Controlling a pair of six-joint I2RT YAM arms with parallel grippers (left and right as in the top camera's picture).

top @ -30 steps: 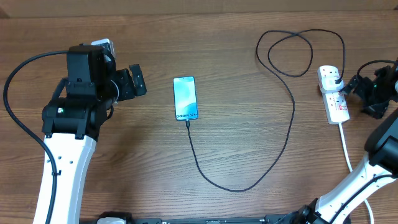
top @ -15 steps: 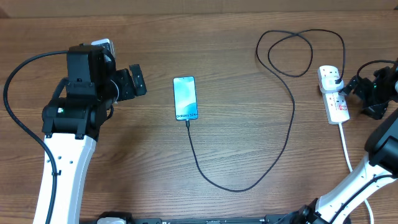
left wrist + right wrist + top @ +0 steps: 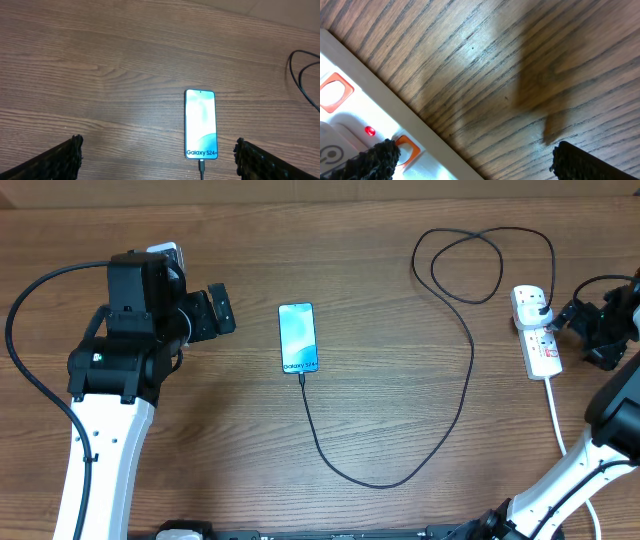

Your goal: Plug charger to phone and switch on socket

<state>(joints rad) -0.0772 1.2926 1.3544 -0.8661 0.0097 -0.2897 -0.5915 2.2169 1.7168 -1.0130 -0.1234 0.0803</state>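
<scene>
Now | phone (image 3: 298, 337) centre of desk (image 3: 220, 430), charger (image 3: 462, 380) tip in its base, plug in socket (image 3: 538, 348) far R | R gripper (image 3: 584, 337) wide open beside socket, likely to flip it on | L gripper (image 3: 223, 309) open, idle.

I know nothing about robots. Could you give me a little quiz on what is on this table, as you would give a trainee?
1. True or false: the charger is already plugged into the phone.
2. Which arm has its gripper beside the socket? A left, B right, C neither.
3. Fill the gap: in the right wrist view, the small light glowing on the socket is ___.

Key
1. True: the connector sits in the phone's bottom edge.
2. B: the right gripper, its jaws open, is next to the strip.
3. Red.
</scene>
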